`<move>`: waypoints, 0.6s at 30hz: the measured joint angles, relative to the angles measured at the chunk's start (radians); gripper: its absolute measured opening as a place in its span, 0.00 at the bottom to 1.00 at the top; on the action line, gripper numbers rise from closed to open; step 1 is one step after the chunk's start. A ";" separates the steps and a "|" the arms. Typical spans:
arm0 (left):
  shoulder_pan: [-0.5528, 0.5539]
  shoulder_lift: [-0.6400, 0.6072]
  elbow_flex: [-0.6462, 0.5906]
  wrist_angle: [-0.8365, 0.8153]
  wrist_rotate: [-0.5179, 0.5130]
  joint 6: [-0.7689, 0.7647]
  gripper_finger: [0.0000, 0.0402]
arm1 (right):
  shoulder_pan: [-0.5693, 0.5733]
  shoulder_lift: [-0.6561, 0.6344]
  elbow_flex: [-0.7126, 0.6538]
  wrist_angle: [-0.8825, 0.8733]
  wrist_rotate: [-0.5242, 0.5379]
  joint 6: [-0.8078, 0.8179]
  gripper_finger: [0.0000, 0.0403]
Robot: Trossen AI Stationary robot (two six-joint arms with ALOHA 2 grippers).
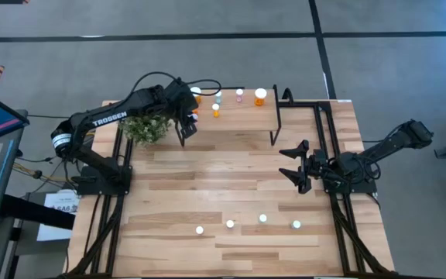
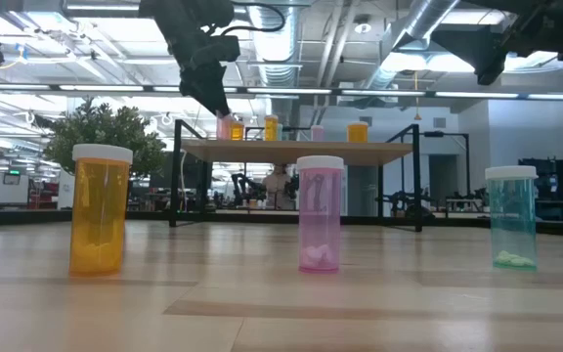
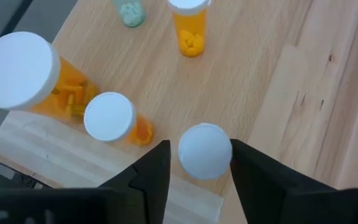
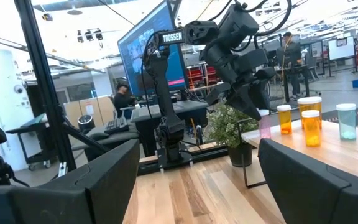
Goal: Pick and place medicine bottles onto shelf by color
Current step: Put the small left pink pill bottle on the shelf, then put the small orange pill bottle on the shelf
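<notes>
Wooden planks of the table [image 1: 207,170] carry a low shelf [image 1: 285,108] along the far edge. Over the shelf's left end, the left gripper [image 3: 199,171] has its fingers [image 3: 157,168] parted around a white-capped bottle [image 3: 204,150], not touching it. Orange bottles [image 3: 114,118] stand just beside it. Four more bottles [image 1: 230,224] line the table's near edge. At the right edge, the right gripper [image 1: 296,164] waits, fingers spread wide.

Bright overhead strip lights, soft shadows, blurred foreground jaws
</notes>
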 joint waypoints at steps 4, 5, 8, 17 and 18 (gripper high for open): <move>0.000 0.000 0.000 0.000 -0.003 0.000 0.38 | 0.000 0.000 0.000 0.000 0.000 0.000 0.87; 0.000 -0.001 0.000 0.000 -0.006 0.001 0.38 | 0.000 0.000 0.000 0.000 0.000 0.000 0.87; 0.001 -0.017 0.002 -0.001 -0.032 0.013 0.38 | 0.000 0.000 0.000 -0.001 0.000 0.000 0.87; 0.001 -0.131 0.060 -0.055 -0.050 0.011 0.38 | -0.002 0.000 0.000 -0.012 0.002 0.000 0.87; 0.001 -0.148 0.060 -0.060 -0.050 0.010 0.38 | -0.002 0.000 0.000 -0.014 0.002 0.000 0.87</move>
